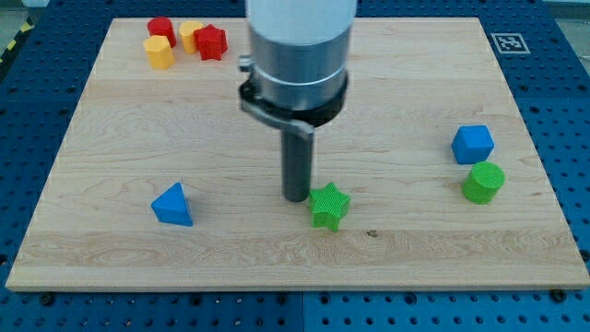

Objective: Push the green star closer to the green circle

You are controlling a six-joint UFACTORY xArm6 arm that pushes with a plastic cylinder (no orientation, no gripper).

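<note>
The green star is sitting a little below the middle of the wooden board, with my tip resting just beside it on the view's left, touching or nearly so. There being no jaws on this rod, nothing is being grasped. The green circle is lying well apart toward the view's right, a blue cube just above it. A blue triangle is standing at lower left. Red and yellow blocks are clustering at upper left.
</note>
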